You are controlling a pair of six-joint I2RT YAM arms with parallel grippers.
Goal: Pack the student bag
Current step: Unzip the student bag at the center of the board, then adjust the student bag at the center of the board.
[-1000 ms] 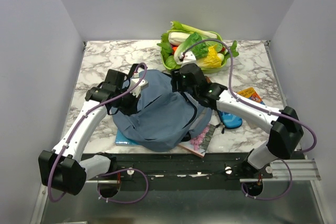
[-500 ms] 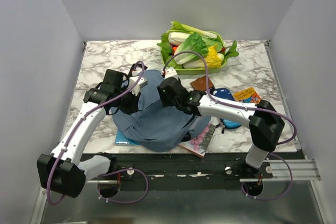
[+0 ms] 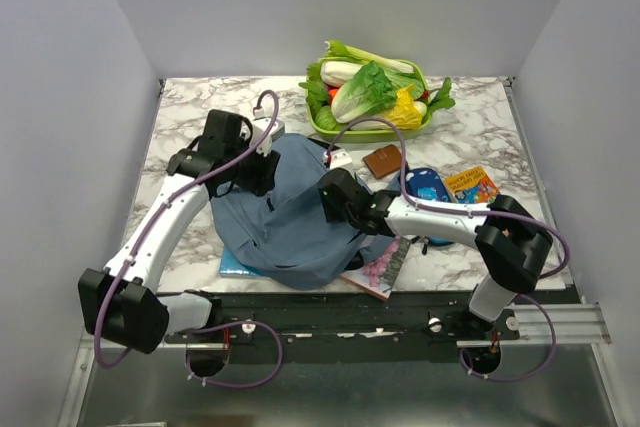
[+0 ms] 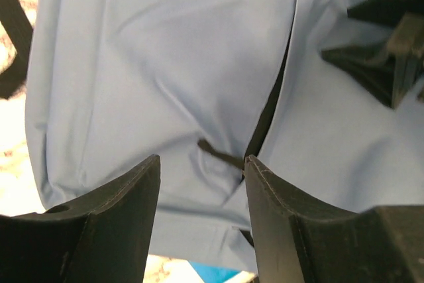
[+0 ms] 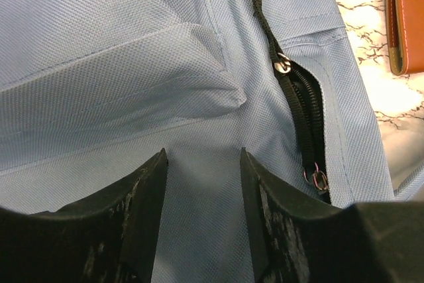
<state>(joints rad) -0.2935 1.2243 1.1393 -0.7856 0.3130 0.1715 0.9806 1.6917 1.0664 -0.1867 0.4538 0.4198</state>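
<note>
Opening step judged in hand. Student bag [image 3: 290, 217] beneath left jaws and right jaws, both parted, nothing grasped. Bag fabric, between right jaws, to be gripped next.

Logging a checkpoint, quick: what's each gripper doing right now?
Left gripper: open, holding nothing, above the backpack.
Right gripper: open, holding nothing, over the backpack.
</note>
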